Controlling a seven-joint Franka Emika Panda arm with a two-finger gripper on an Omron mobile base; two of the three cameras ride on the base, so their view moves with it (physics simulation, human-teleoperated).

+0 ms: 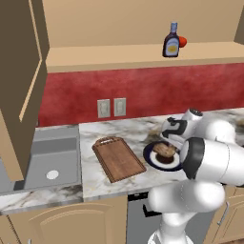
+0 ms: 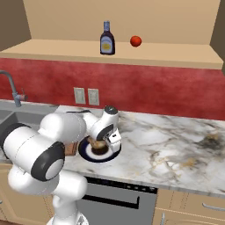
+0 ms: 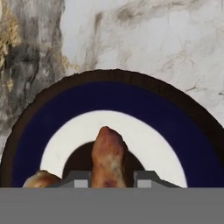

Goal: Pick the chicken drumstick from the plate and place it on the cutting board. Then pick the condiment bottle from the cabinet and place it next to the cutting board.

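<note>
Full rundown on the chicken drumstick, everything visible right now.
The small golden-brown roasted chicken drumstick has a lumpy, glossy skin with darker streaks and a rounded tapered end. It lies over the dark centre of the round navy-blue plate, which sits on the marble counter beside the reddish-brown wooden cutting board. The gripper is shut on it, one dark fingertip either side. Whether it has lifted off the plate cannot be told.

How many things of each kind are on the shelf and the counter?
Bottle: 1
Red ball: 1
Cutting board: 1
Plate: 1
Drumstick: 1
Total: 5
</note>
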